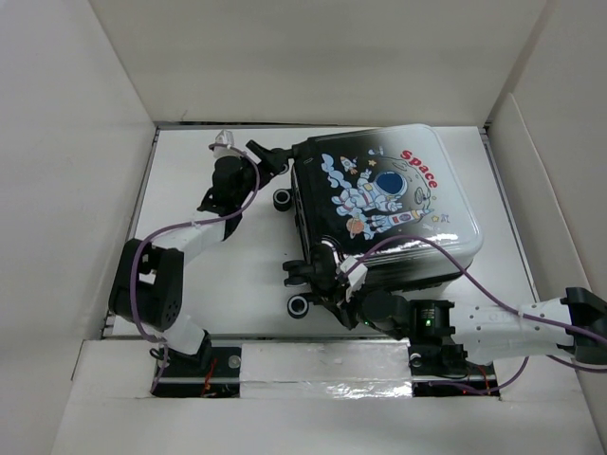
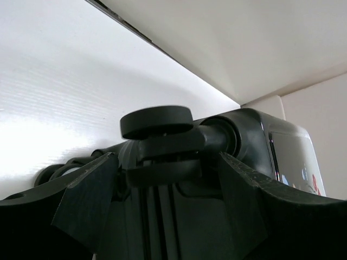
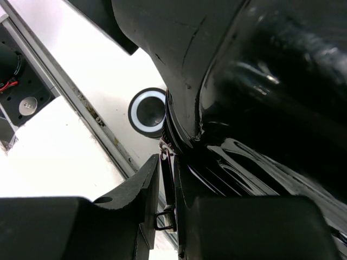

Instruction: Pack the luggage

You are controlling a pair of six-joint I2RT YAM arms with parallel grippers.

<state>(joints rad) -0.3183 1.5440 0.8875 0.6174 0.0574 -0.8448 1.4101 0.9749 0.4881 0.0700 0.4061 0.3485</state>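
small hard-shell wheeled suitcase (image 1: 389, 204), black fading to white, astronaut print upward, was laid shut on the white worktop (image 1: 228, 275) | left pincer (image 2: 165, 184) was held open, with a black caster wheel (image 2: 157, 122) set between its fingers | right pincer (image 3: 169, 203) was closed on a thin metal zip pull (image 3: 162, 219) at the suitcase's near corner

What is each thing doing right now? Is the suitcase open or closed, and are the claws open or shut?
Luggage: looks closed, lying flat, astronaut side up.
Left claw: open, one finger on each side of a wheel.
Right claw: shut on the zip pull at the near left corner.
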